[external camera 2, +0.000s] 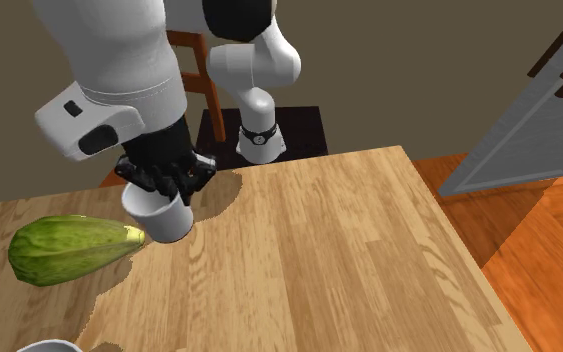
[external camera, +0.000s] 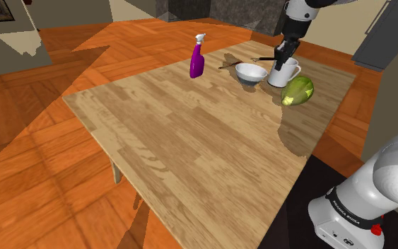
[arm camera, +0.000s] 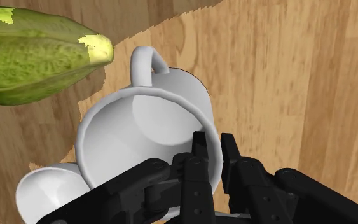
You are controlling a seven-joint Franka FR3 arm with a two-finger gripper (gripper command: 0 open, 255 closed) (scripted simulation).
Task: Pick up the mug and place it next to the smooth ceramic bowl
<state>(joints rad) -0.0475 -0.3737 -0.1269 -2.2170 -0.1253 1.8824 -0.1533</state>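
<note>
At the far end of the wooden surface [external camera: 190, 141] in the shoulder view, the white mug [external camera: 282, 74] is held by the jaws, seen between the white bowl [external camera: 250, 73] and a green, oblong fruit [external camera: 297, 90]. A purple spray bottle [external camera: 196, 62] stands well apart, on the other side of the bowl. The jaws come down from above and pinch the mug's wall at the rim. In the wrist view one finger [arm camera: 199, 153] is inside the cup and the other is outside, with the rim clasped between them about a quarter turn round from the handle. The mug looks a little tilted in that view. Whether its base rests on the surface or hangs above it cannot be told. Judged from how things lie, the grasp is made, and the bowl's rim shows right next to the mug beside the jaws, but whether the mug is already set down at the place the task names is just as open. What seems left is to make sure the mug is beside the bowl with its base flat on the wood, spread the jaws, and lift the arm straight up. The finger inside the cup should not drag the mug over or push it against the bowl or the fruit.
</note>
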